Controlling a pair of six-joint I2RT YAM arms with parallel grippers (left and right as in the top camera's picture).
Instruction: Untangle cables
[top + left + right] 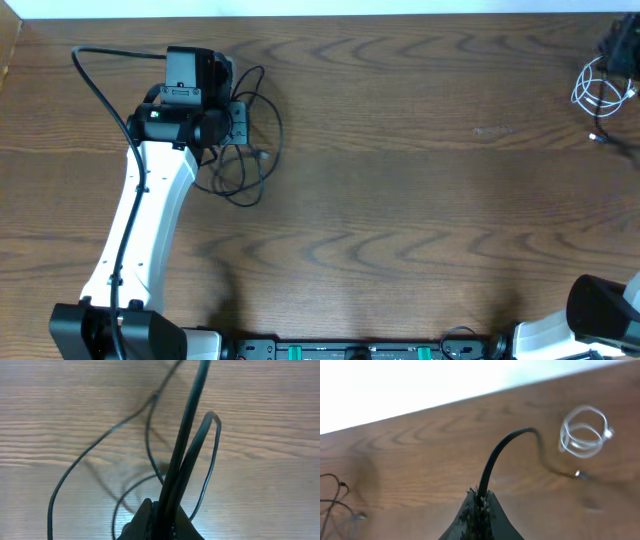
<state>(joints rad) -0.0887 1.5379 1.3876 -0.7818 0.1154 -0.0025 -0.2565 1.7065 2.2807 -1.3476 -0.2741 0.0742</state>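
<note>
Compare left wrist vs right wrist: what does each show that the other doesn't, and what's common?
Left wrist only: the left gripper, jaws shut on doubled strands of the black cable, loops lying close below.
Right wrist only: the right gripper, jaws shut on a black cord ending in a small plug; the coiled white cable; the table's far edge.
Both: the wooden table; thin black loops also show at the right wrist view's far left, likely the same black cable.

Lit evenly, brightly; threw soft shadows beside the black cable point(186, 435); blurred up close; washed out white past the table point(420, 460) edge.
</note>
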